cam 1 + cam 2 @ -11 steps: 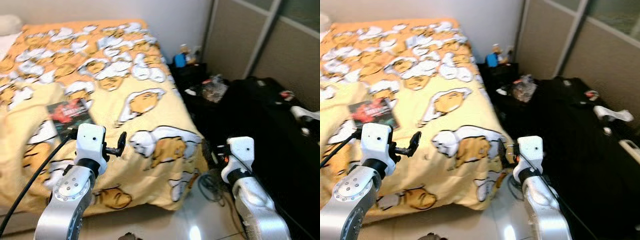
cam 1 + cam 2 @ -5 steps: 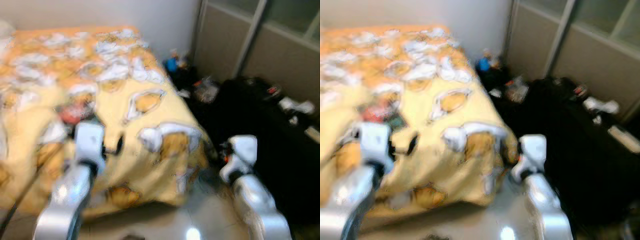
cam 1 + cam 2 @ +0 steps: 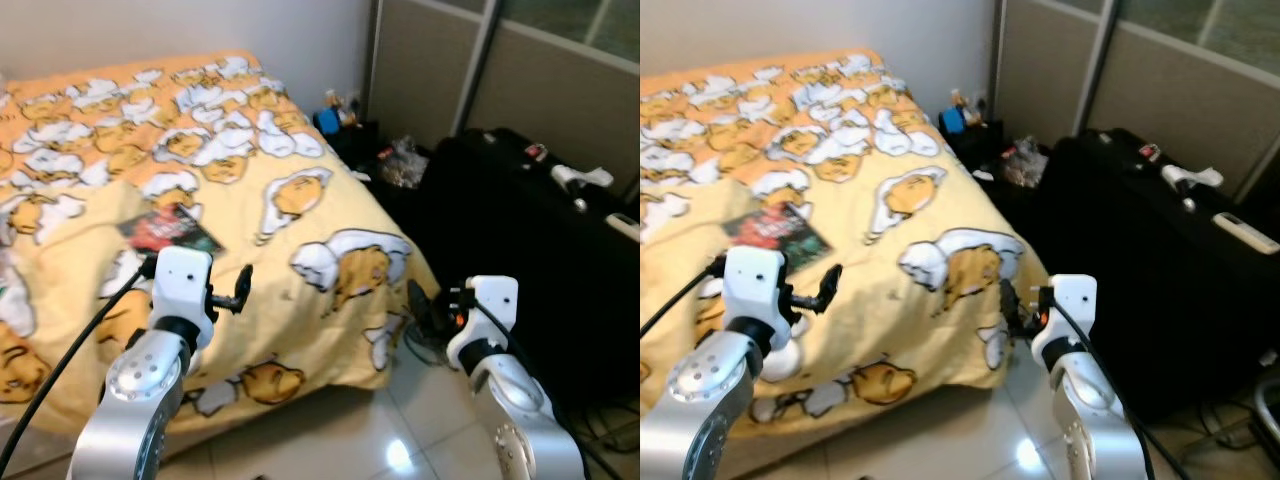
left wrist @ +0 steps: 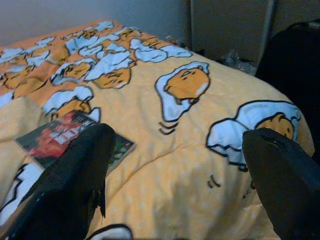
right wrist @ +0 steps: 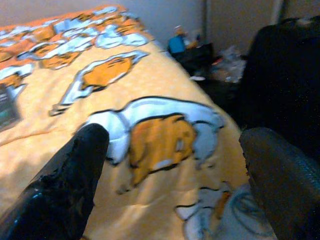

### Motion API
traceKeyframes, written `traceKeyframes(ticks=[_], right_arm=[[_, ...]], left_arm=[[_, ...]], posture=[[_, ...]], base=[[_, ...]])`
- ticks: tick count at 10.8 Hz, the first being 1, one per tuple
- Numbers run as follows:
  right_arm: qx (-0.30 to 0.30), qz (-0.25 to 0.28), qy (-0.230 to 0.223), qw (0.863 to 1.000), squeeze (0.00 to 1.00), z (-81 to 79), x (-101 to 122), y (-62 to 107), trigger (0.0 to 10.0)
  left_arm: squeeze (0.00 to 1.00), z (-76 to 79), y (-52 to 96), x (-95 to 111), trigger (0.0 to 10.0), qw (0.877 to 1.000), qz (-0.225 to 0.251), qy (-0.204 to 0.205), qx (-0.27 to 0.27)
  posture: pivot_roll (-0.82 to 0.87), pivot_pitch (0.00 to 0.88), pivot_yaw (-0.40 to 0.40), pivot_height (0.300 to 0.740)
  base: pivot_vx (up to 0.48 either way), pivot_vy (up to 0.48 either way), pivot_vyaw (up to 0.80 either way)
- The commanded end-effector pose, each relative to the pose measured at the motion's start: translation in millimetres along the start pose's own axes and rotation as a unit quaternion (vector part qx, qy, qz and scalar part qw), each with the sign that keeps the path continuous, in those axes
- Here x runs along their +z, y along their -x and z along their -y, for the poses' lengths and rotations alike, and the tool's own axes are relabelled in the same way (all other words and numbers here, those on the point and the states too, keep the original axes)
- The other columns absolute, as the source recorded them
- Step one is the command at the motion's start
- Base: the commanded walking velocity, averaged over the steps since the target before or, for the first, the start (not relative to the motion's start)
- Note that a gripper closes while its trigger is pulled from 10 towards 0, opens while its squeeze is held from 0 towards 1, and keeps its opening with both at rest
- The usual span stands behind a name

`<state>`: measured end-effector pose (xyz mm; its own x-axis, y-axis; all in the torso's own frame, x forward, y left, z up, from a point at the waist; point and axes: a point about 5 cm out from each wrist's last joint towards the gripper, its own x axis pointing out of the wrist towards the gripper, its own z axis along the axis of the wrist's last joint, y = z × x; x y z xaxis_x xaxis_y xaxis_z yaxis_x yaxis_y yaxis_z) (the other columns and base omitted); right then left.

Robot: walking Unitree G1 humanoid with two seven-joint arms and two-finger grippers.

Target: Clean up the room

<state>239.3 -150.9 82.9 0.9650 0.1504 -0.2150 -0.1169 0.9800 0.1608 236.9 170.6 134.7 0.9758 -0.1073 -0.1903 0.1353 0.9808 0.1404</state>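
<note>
Book (image 4: 70, 139) on bed (image 3: 300, 240); head view adds, seemingly, remote (image 3: 1243, 232).

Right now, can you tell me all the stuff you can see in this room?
bed cover: one, yellow and orange with white cartoon egg figures, spread over the bed on the robot's left.
book: one, dark with red on its cover, lying flat on the bed cover.
suitcase: one, black, large, beside the bed on the robot's right.
white things: a few, small, on top of the suitcase; too small to name.
clutter: a small heap, mixed colours with one blue item, in the far corner past the bed.
cables: dark, on the tiled floor at the bed's corner.
left gripper: one, black fingers, open, held above the bed cover.
right gripper: one, black fingers, open, near the bed's corner.
</note>
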Motion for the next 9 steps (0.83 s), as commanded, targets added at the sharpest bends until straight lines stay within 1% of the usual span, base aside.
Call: traceKeyframes(ticks=[1, 3, 7, 8, 9], right_arm=[[0.009, 0.002, -0.015, 1.000, 0.00, -3.1, 3.3, -2.0, 10.0], [0.006, 0.004, -0.006, 1.000, 0.00, -2.9, 4.6, -2.1, 10.0], [-0.010, 0.018, 0.040, 0.999, 0.00, -3.0, 7.3, -4.8, 10.0], [0.000, 0.017, 0.027, 1.000, 0.00, -7.1, 6.2, -6.3, 10.0], [0.001, 0.016, 0.022, 1.000, 0.00, -7.0, 6.0, -6.2, 10.0]], left_arm=[[1.00, -3.1, -0.6, 2.3, 10.0, 1.000, 0.004, -0.003, 0.004], [1.00, -3.3, -0.5, 2.3, 10.0, 1.000, 0.005, -0.002, 0.004], [1.00, -1.6, -0.7, 1.6, 10.0, 1.000, 0.004, 0.002, 0.002], [1.00, -1.5, -1.3, 2.0, 10.0, 1.000, 0.005, 0.003, 0.001], [1.00, -1.7, -1.6, 2.4, 10.0, 1.000, 0.006, 0.003, 0.001]], posture=[[-0.01, 0.000, 0.015, 0.740], [-0.01, 0.000, 0.016, 0.740], [-0.01, 0.000, 0.013, 0.740], [-0.01, 0.000, 0.013, 0.740], [-0.01, 0.000, 0.014, 0.740]], base=[[0.000, 0.259, 0.00], [0.000, 0.249, 0.00], [0.000, 0.250, 0.00], [0.000, 0.244, 0.00], [0.000, 0.247, 0.00]])
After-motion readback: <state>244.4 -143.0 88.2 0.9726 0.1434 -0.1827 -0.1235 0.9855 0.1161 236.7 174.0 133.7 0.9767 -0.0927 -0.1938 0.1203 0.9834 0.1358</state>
